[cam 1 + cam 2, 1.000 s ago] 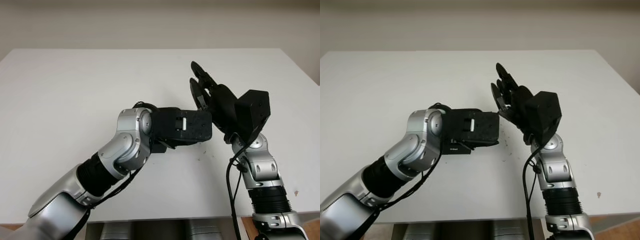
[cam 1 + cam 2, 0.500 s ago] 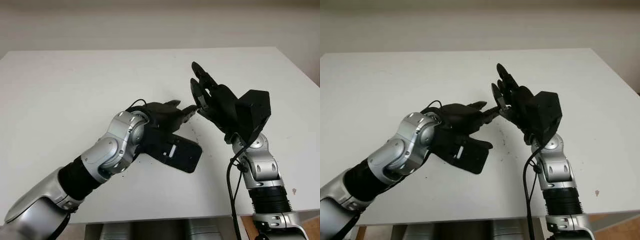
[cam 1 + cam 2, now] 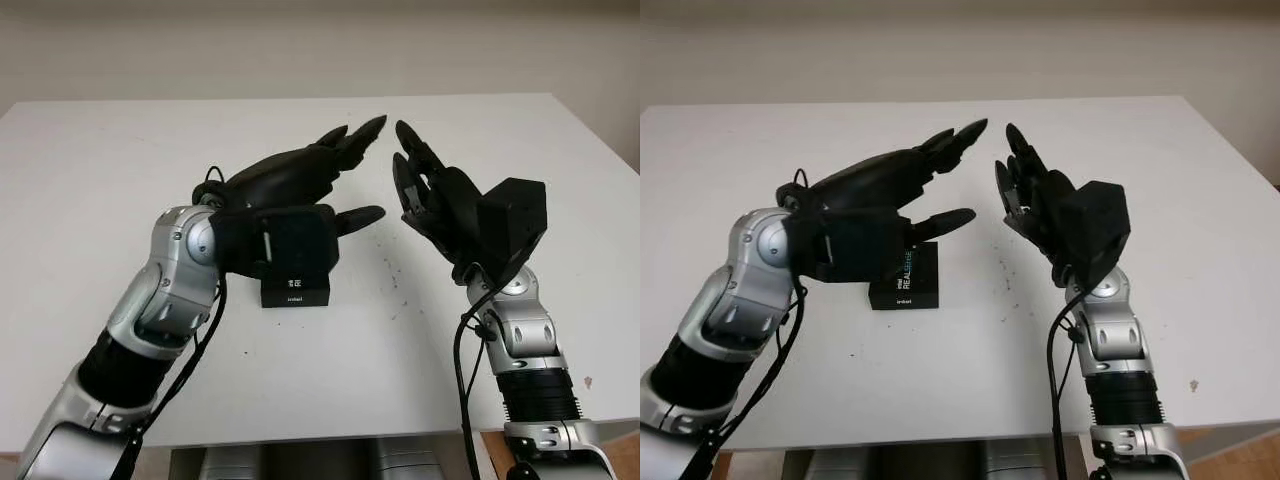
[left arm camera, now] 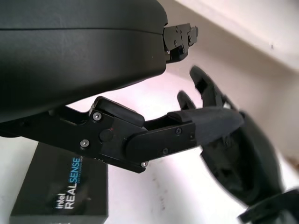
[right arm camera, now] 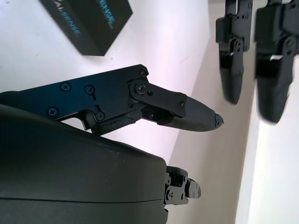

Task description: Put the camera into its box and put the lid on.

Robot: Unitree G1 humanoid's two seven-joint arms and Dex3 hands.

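Box (image 3: pixel 906 278) sat on the table (image 3: pixel 1200 230), closed, lid on, "intel RealSense" print on the lid top and "intel" on the front face toward the robot. Left hand (image 3: pixel 300 180) was raised above it, open and holding nothing, palm over the box's rear half, fingers (image 3: pixel 352 138) reaching up and toward table centre, thumb (image 3: pixel 355 217) out just past the box's right edge. No contact between left hand and box; in the left wrist view the box (image 4: pixel 65 191) lay below the thumb link with the link overlapping the box's edge in the picture. The wrist block of the left arm (image 3: pixel 170 290) hid the box's back edge in the head views. Right hand (image 3: pixel 432 195) was up in the air to the right of the box, well clear of it, open, empty, palm facing the left hand, fingertips close to the left fingertips but apart. In the right wrist view the box (image 5: pixel 88 21) sat beyond the thumb, with the left fingers (image 5: pixel 232 70) hanging opposite. Camera itself: could not tell, box was shut.
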